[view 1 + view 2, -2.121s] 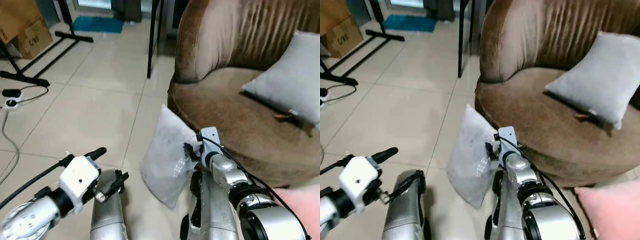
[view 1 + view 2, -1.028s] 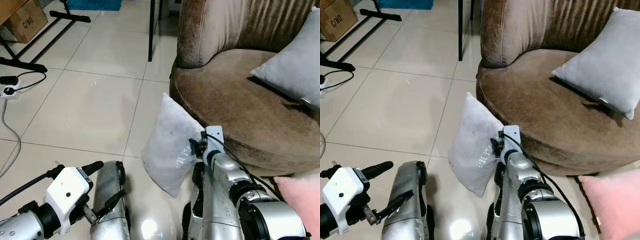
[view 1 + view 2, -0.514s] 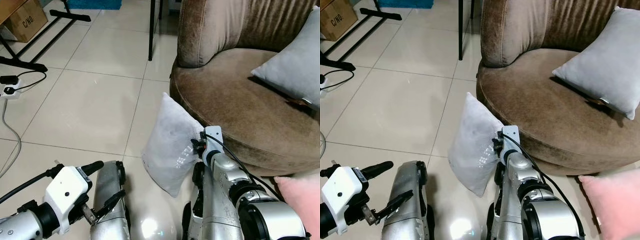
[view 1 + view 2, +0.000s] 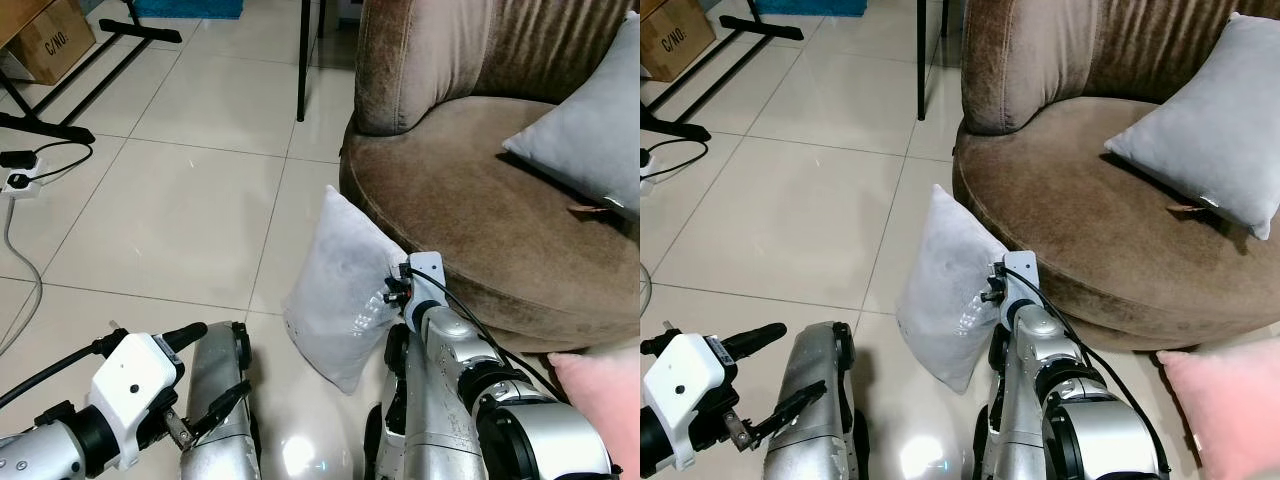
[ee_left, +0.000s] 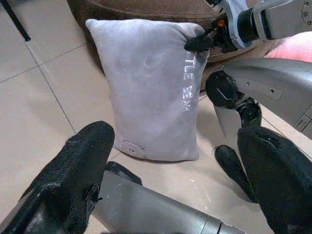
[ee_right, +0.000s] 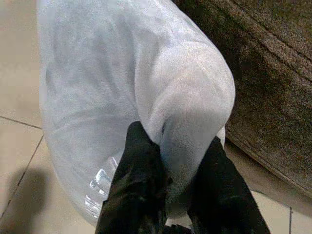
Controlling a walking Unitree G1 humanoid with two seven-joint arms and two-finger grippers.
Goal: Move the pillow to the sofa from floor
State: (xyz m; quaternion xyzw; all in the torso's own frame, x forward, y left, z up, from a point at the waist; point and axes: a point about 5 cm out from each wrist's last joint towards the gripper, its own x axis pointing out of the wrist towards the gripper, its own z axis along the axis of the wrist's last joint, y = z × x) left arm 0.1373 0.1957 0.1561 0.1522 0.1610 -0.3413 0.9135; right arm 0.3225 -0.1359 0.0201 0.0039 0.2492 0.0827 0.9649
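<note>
A light grey pillow (image 4: 340, 290) with white lettering stands on edge on the tiled floor, leaning against the front of the brown sofa (image 4: 470, 210). My right gripper (image 6: 170, 180) is shut on the pillow's upper right edge, with fabric pinched between its black fingers (image 6: 139, 175). The same grip appears in the left wrist view, at the pillow's (image 5: 146, 92) top corner. My left gripper (image 4: 195, 375) is open, low at the left, a short way from the pillow and touching nothing.
A second grey pillow (image 4: 585, 130) leans on the sofa's seat at the right. A pink cushion (image 4: 600, 400) lies on the floor at the lower right. A black stand leg (image 4: 303, 60), a cardboard box (image 4: 50, 40) and a power strip with cable (image 4: 20, 180) are at the left.
My right gripper stays pinched on the pillow's edge. The pillow's top has shifted very slightly. The left arm has not moved in the last second.
</note>
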